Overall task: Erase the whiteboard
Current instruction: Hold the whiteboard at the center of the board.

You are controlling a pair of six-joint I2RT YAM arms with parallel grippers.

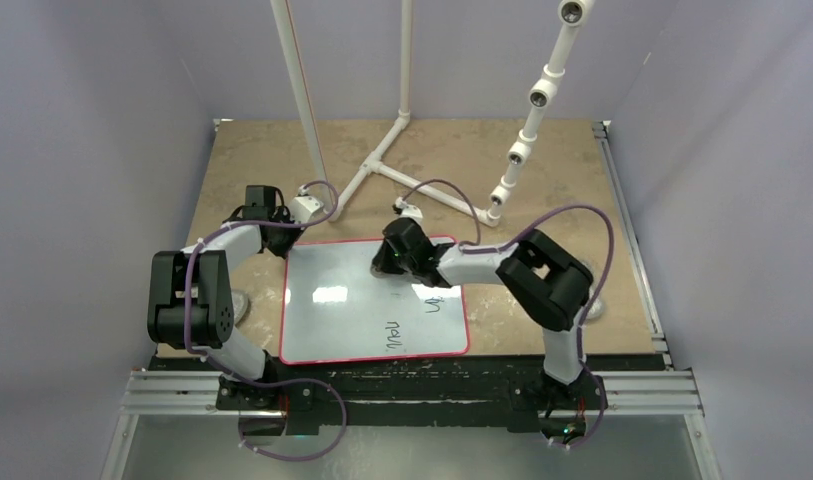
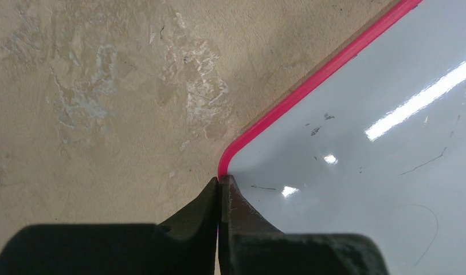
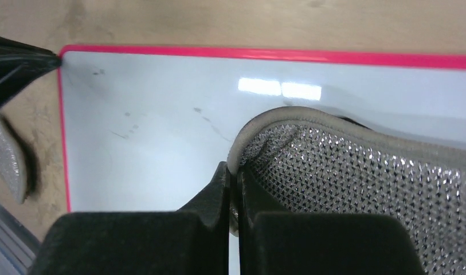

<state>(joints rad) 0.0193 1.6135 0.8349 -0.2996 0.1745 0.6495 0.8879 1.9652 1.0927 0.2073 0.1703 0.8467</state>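
Note:
The whiteboard (image 1: 342,310), glossy white with a thin red border, lies flat on the tan table. Black handwriting (image 1: 393,332) shows on its near right part. My left gripper (image 1: 284,248) is shut, its tips (image 2: 220,182) set right on the board's far-left rounded corner (image 2: 227,157), one finger over the table and the other over the board (image 2: 362,172). My right gripper (image 1: 382,265) hangs over the board's far edge and is shut (image 3: 233,172) on the rim of a grey-silver mesh pad (image 3: 356,183), which lies against the white surface (image 3: 161,143).
A white pipe frame (image 1: 382,160) stands on the table behind the board. A grey-silver round piece (image 1: 237,305) lies left of the board beside the left arm, and a similar one (image 1: 592,305) lies to the right. A metal rail (image 1: 412,385) runs along the near edge.

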